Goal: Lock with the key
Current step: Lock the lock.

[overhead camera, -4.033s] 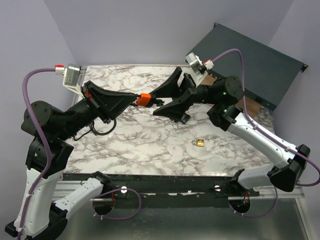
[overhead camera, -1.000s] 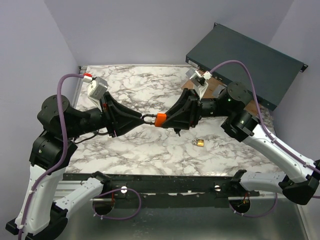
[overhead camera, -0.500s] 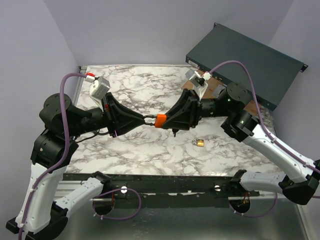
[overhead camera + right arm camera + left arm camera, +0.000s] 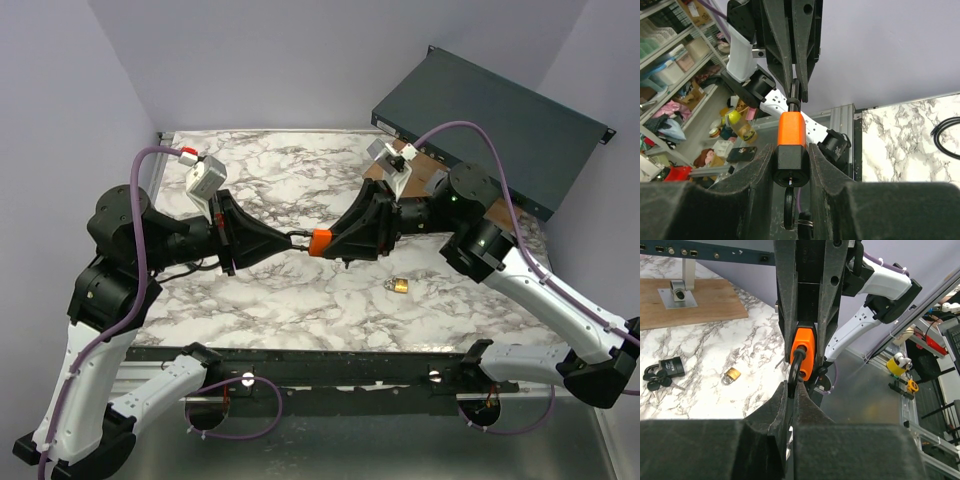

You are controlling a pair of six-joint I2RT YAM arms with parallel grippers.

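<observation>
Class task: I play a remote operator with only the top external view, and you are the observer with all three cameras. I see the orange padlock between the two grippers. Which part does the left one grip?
Observer: In the left wrist view, the left gripper pinches the black shackle of the orange padlock, not its body.
Operator: Is a key in it?
Observer: The right wrist view shows a key hanging from the end of the body, between the fingers of the right gripper.
Operator: Anything lying around that I miss?
Observer: A black padlock with keys lies near the brass padlock.
</observation>
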